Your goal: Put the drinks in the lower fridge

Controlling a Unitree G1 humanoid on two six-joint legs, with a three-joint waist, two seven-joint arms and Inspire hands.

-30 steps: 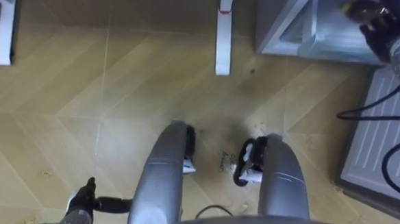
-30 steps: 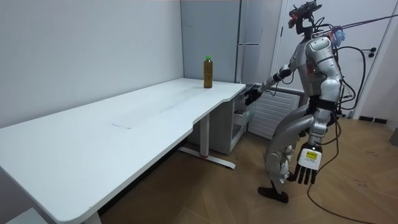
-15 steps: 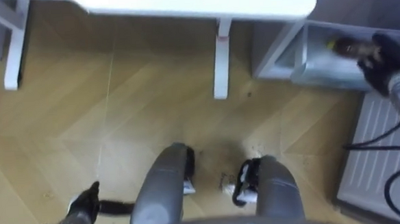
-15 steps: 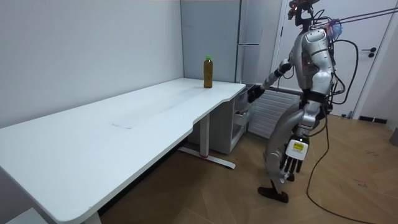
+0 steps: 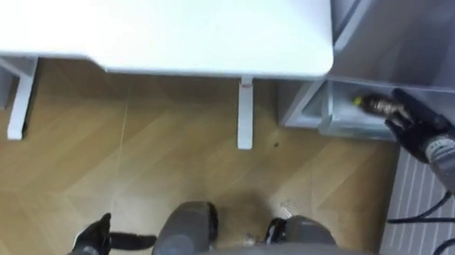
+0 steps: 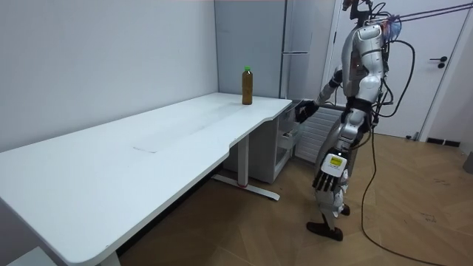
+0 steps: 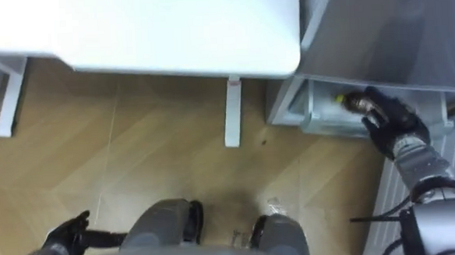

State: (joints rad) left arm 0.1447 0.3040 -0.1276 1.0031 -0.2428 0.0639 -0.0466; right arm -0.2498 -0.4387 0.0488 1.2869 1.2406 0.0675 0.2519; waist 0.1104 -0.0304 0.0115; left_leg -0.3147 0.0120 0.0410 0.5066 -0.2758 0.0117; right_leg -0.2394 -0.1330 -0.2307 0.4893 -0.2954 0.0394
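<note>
Risk: bottle (image 5: 369, 104) shows at the lower fridge compartment (image 5: 305, 114) mouth, just beside right robot hand (image 5: 416, 124), grip cannot tell; left robot hand (image 5: 89, 246) hangs slack, wide; any nudge could roll it onto the floor (image 5: 174, 146)

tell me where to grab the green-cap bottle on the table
Grip the bottle round its straight body, below the narrow neck, coming in level from the table's end by the fridge: it stands upright near that end. The left hand hangs open; the right hand is open beside a second bottle.
</note>
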